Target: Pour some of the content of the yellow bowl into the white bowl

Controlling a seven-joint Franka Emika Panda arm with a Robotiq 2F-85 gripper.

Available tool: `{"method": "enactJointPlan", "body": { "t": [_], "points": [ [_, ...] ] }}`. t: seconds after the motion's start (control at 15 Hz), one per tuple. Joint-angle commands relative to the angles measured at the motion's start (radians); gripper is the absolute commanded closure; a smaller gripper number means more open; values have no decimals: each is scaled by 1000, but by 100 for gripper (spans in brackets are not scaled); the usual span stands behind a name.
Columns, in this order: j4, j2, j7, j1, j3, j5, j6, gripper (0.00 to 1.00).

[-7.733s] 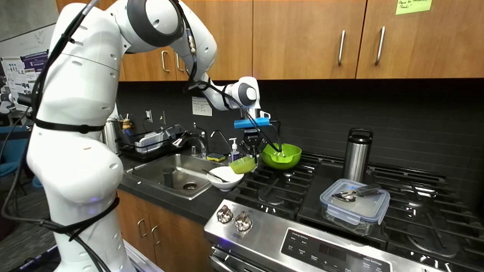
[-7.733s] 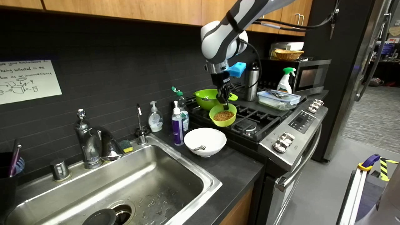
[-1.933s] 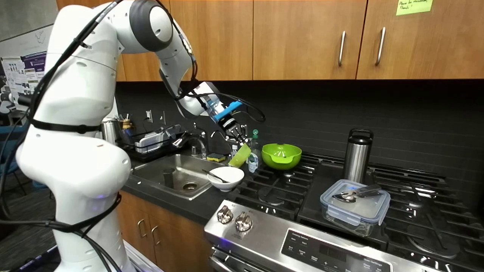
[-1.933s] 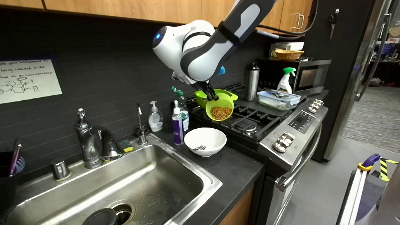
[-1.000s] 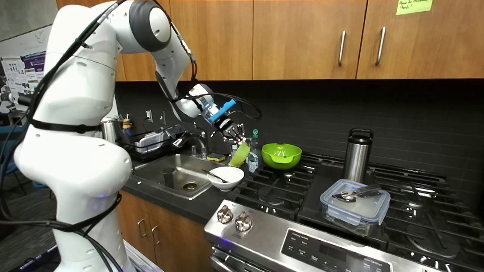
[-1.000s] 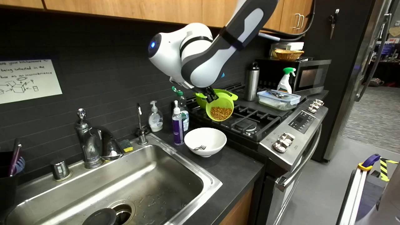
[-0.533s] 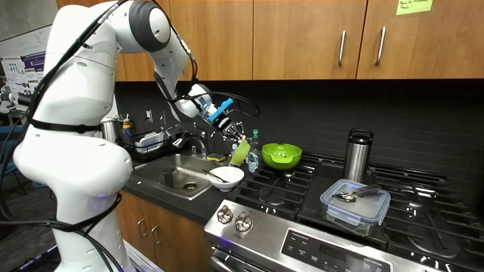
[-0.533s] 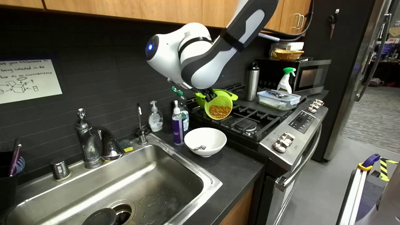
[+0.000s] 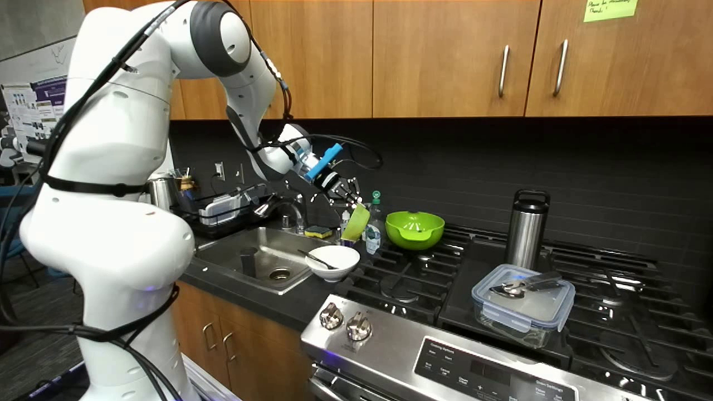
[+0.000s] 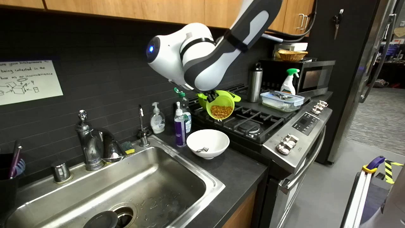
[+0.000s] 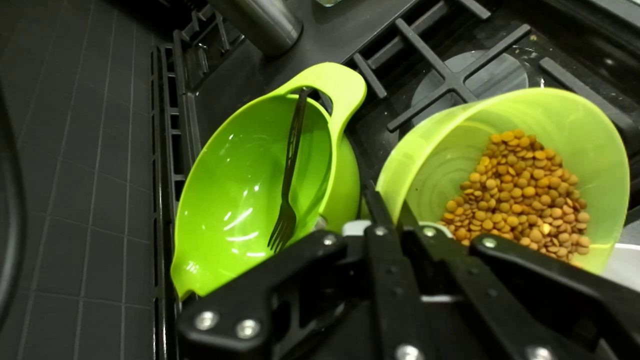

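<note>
My gripper (image 11: 390, 202) is shut on the rim of the yellow bowl (image 11: 560, 112), with one finger inside and one outside. The yellow bowl holds brown-orange lentils (image 11: 522, 200) gathered toward its lower side. It is held in the air, strongly tilted, in both exterior views (image 9: 356, 223) (image 10: 223, 100). The gripper also shows in both exterior views (image 9: 355, 199) (image 10: 211, 95), partly hidden by the arm in one. The white bowl (image 10: 207, 139) stands upright on the counter with a fork in it, lower than the yellow bowl; it shows in both exterior views (image 9: 337, 257).
A larger bright green bowl (image 9: 415, 229) with a fork in it stands on the stove, close behind the yellow bowl. Soap bottles (image 10: 180, 126) stand beside the white bowl. The sink (image 10: 158, 183) borders it. A clear lidded container (image 9: 523, 301) and steel bottle (image 9: 526, 231) stand on the stove.
Since the oldest frames, the wrist has swung over and the yellow bowl has gone from slightly to strongly tilted. In the last second it has tilted and risen slightly more. The white bowl has not moved.
</note>
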Motion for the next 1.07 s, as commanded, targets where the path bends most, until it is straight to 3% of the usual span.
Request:
{"method": "enactJointPlan", "body": {
  "t": [0.0, 1.0],
  "points": [
    [-19, -23, 31, 10, 6, -39, -22, 99],
    [-45, -33, 105, 30, 23, -85, -69, 99]
  ]
}}
